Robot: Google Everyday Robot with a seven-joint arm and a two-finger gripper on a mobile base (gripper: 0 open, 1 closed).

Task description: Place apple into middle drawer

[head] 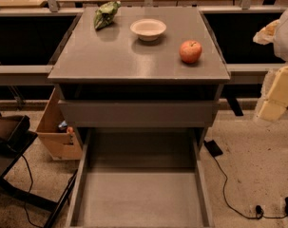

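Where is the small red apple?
The round red-orange apple sits on the grey cabinet top, front right, beside the white bowl; the cream claw is at the picture's right edge, apart.

- Looks like an office or lab workspace, not a home.
- Grey metal cabinet [134, 56] at frame center, standing on a speckled hard floor [257, 146].
- Loose black cable [225, 186] trails over the floor, lower right.
- Open cardboard box [53, 134] with odds and ends, left of the cabinet.
- Grey metal rails [20, 72] run across the upper frame behind the cabinet.
- Robot gripper [275, 98] at the right edge, beside the cabinet.
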